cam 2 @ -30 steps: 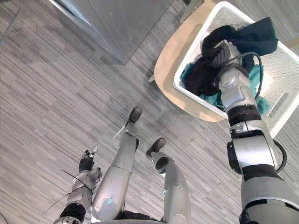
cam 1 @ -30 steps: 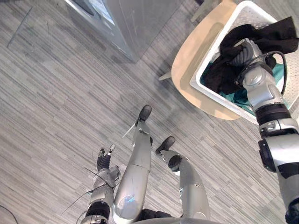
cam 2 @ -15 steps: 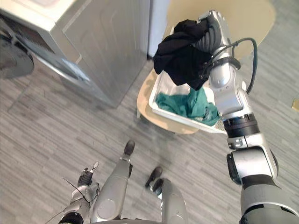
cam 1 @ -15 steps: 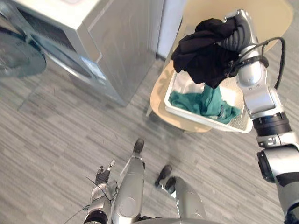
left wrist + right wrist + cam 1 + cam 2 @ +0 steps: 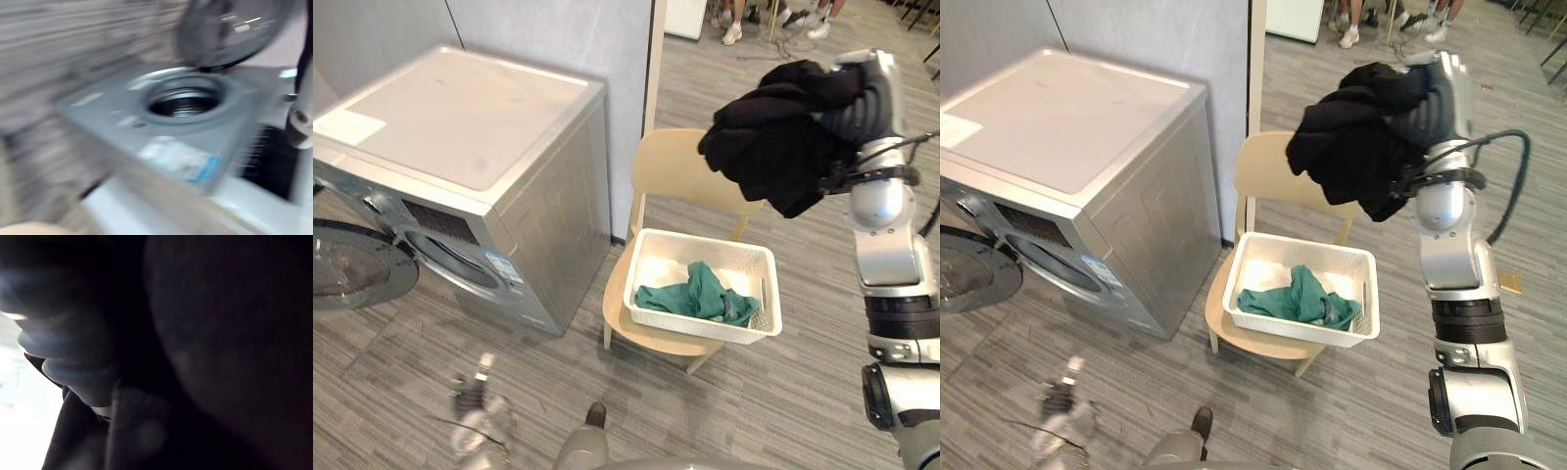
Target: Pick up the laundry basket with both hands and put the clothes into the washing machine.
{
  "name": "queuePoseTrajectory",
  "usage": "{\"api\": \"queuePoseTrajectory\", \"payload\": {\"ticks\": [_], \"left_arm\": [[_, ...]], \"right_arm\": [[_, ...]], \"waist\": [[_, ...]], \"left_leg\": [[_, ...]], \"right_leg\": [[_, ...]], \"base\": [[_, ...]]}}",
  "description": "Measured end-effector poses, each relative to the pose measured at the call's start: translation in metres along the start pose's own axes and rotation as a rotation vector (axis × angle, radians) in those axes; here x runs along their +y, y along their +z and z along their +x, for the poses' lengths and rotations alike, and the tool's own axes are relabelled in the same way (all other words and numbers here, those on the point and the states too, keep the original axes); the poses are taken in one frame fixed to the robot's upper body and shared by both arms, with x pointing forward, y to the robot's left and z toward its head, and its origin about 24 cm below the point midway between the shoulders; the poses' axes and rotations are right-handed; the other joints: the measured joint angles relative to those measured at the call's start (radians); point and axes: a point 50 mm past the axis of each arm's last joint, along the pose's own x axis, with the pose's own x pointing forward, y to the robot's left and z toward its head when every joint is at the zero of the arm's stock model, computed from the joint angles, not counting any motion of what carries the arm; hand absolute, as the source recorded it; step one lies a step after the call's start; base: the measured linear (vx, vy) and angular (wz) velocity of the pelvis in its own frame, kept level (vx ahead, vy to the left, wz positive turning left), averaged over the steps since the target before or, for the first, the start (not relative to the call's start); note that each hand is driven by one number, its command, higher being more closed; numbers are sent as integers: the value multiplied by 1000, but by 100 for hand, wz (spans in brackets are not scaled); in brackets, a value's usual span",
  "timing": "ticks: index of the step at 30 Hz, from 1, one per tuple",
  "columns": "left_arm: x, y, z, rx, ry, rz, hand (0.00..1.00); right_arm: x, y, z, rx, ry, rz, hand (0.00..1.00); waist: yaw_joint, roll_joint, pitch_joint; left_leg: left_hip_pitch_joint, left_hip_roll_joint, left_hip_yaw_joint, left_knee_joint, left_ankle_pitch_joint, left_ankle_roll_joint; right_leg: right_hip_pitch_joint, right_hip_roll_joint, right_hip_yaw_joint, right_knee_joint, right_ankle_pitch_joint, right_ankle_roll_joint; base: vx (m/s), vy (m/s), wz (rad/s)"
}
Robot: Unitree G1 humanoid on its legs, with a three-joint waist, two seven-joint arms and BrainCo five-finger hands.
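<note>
My right hand point(image 5: 862, 93) is raised high above the chair, shut on a black garment point(image 5: 773, 137) that hangs bunched from it. In the right wrist view my curled fingers point(image 5: 73, 357) press into the dark cloth point(image 5: 220, 333). Below, the white laundry basket point(image 5: 762, 262) sits on the seat of a pale wooden chair point(image 5: 675, 166), with a teal garment point(image 5: 695, 294) lying inside. The silver washing machine point(image 5: 460, 127) stands to the left, its round door point(image 5: 352, 269) swung open. The left wrist view looks into the drum opening point(image 5: 183, 100). My left hand point(image 5: 475, 411) is at the lower left, fingers relaxed.
A grey wall point(image 5: 558, 29) rises behind the machine and chair. Several people's feet point(image 5: 734, 29) stand at the far back. Striped grey floor point(image 5: 783, 392) spreads around the chair.
The camera has tilted up from the floor to the room. My right hand has lifted the black garment out of the basket and high above the chair. The left hand has risen too.
</note>
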Motion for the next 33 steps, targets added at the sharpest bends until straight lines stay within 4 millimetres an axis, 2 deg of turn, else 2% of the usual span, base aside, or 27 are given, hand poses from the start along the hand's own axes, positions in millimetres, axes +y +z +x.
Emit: {"api": "queuePoseTrajectory", "payload": {"ticks": [2,4,5,7,8,9,10,11,12,13,17,18,20,26,33], "left_arm": [[-7,55,2,-247,9,-78,0],[-16,74,1,-322,-28,-137,0],[-31,88,-3,-370,-104,-187,0],[-53,97,-11,-406,-200,-210,0],[-73,98,-20,-414,-289,-224,0],[-95,93,-30,-387,-400,-231,0],[-104,90,-35,-371,-448,-235,0],[-127,79,-51,-309,-590,-240,0],[-136,74,-58,-278,-645,-245,0],[-154,66,-73,-223,-742,-257,0],[-206,57,-122,-143,-1041,-274,0],[-213,58,-128,-141,-1077,-276,0],[-239,50,-149,-99,-1206,-239,0],[-282,20,-198,26,-1424,-93,0],[-312,21,-226,17,-1522,-10,0]], "right_arm": [[-11,-2,1,6,-41,-8,100],[-14,1,-1,-8,-53,-7,100],[-16,6,-5,-31,-57,-8,100],[-17,9,-9,-48,-57,-5,100],[-17,12,-12,-57,-57,3,100],[-16,15,-15,-66,-57,18,100],[-16,16,-17,-70,-58,28,100],[-13,19,-22,-74,-58,57,100],[-12,20,-24,-74,-59,71,100],[-11,21,-28,-71,-56,96,100],[-6,23,-35,-59,-55,143,100],[-6,22,-36,-55,-54,152,100],[-2,21,-39,-37,-59,193,100],[8,24,-42,-19,-58,284,100],[28,37,-46,-46,-5,362,100]], "waist": [[-14,26,-19],[-15,42,-32],[-15,51,-42],[-17,54,-45],[-21,55,-47],[-26,54,-59],[-27,54,-60],[-39,52,-65],[-42,52,-66],[-46,50,-69],[-77,46,-73],[-80,46,-74],[-91,46,-75],[-100,42,-82],[-105,36,-86]], "left_leg": [[27,-13,-1,-8,-1,3],[44,-20,3,-10,-4,8],[57,-24,8,-11,-6,11],[70,-25,11,-12,-6,11],[80,-26,14,-17,-6,12],[85,-26,20,-25,-5,13],[93,-25,24,-29,-5,13],[104,-26,38,-31,-5,14],[107,-26,42,-31,-6,15],[111,-26,53,-31,-7,17],[115,-28,72,-31,-8,19],[117,-28,76,-31,-9,19],[125,-28,83,-33,-8,20],[138,-27,106,-45,-8,21],[146,-29,106,-67,5,34]], "right_leg": [[26,-10,1,-16,6,5],[39,-18,8,-17,6,5],[49,-23,15,-16,5,5],[57,-25,19,-14,5,6],[61,-27,22,-10,4,7],[59,-28,27,-7,4,8],[60,-29,32,-4,4,8],[59,-33,46,9,0,13],[58,-34,50,11,-1,14],[54,-36,61,16,-1,14],[40,-42,78,37,-2,17],[39,-43,81,40,-3,18],[42,-46,90,44,-3,20],[43,-45,116,46,-3,21],[43,-46,119,43,-1,24]], "base": [[-10,55,1],[-22,57,-6],[-19,56,-9],[-36,40,-8],[-57,30,-11],[-45,29,-13],[-39,35,-22],[-25,31,-22],[-39,34,-28],[-34,26,-21],[-36,23,-16],[-21,11,-14],[-16,6,-7],[4,-6,-12],[3,0,-1]]}}
